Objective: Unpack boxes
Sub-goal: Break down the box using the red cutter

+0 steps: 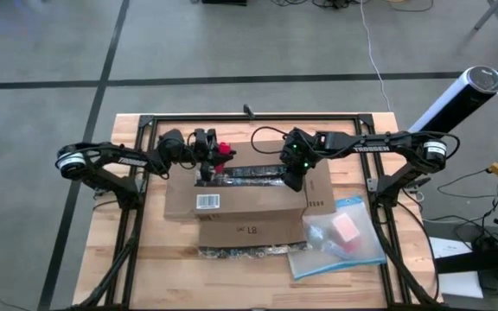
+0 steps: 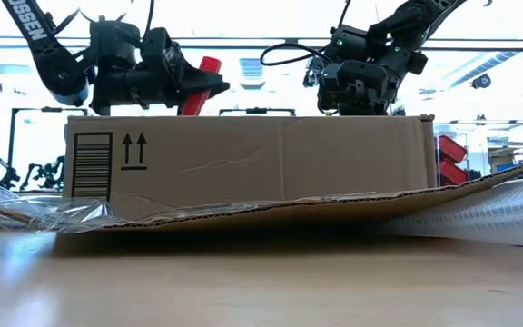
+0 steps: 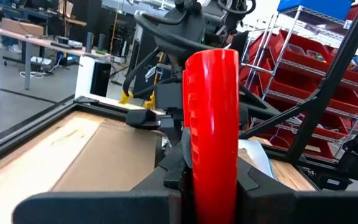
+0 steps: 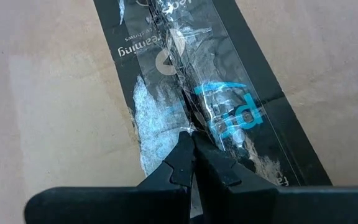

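Cardboard, brown and corrugated, makes up the large shipping box lying at the middle of the pale wooden worktop. Its long axis runs across the worktop from the left arm's side to the right arm's side. A white barcode label sits on its top, and in the low view black upward arrows are printed on its near wall. A dark printed tape strip under shiny clear tape runs along the top seam.

The left tool hangs over the far left part of the box top, its fingers pinching a small red cylindrical tool that stands upright between them. The left arm reaches in nearly level from the left edge.

The right tool has its fingers pressed together, tips set on the tape right at the seam, where the film is wrinkled and torn. The right arm stretches in from the right edge, wrist bent downward.

A clear plastic pouch with blue edge lies on the worktop just beside the box's near right corner.
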### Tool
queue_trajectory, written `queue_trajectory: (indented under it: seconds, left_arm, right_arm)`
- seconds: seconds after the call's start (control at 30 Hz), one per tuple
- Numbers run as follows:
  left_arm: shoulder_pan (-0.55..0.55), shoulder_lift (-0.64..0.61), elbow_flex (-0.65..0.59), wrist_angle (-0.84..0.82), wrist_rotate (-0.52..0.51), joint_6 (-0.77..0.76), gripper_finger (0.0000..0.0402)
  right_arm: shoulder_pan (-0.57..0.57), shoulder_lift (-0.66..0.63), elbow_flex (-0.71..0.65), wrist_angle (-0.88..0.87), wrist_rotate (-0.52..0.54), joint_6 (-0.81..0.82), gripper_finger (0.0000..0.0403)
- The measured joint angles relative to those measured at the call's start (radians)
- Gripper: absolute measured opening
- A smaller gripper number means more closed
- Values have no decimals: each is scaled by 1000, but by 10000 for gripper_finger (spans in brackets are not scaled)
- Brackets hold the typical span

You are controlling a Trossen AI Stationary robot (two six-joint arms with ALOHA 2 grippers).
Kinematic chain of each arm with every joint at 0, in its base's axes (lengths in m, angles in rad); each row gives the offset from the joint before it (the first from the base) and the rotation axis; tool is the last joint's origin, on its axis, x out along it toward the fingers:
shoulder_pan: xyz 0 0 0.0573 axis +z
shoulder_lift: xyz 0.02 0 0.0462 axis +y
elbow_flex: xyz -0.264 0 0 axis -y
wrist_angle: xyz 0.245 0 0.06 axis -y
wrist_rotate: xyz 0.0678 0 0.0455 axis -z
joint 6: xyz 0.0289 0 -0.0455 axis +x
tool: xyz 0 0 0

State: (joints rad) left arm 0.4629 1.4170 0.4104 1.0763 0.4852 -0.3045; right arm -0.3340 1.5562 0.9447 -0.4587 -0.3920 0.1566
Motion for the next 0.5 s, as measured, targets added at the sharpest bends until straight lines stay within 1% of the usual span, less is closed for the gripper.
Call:
queue_trajectory:
  seconds: [0.23,0.5]
  left_arm:
    - [-2,35,-2,-12,22,8,29]
    - [-2,76,-3,68,30,-13,29]
  right_arm:
    - [0,0,0,1,0,0,0]
    - [0,0,0,2,1,10,0]
